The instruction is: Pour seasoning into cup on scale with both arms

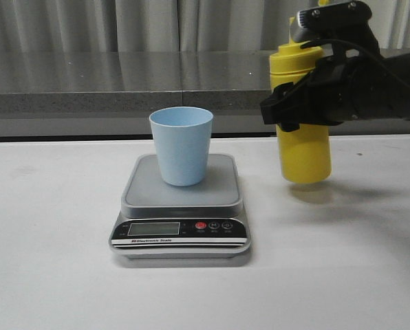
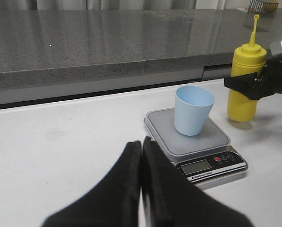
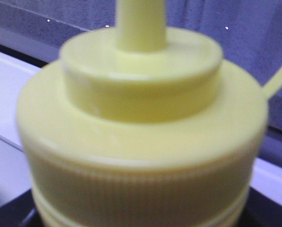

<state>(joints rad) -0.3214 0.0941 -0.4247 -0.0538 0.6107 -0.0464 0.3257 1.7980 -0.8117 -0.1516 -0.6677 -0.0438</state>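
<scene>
At the right of the front view, the right gripper [image 1: 307, 103] is clamped around the middle of the yellow seasoning bottle [image 1: 303, 155], holding it upright with its base just clear of the white table [image 1: 54, 275]. The pale blue cup [image 1: 181, 146] stands upright on the scale [image 1: 180, 206] at centre frame, apart from the bottle. In the left wrist view the left gripper [image 2: 142, 156] hangs with its fingers pressed together, holding nothing.
</scene>
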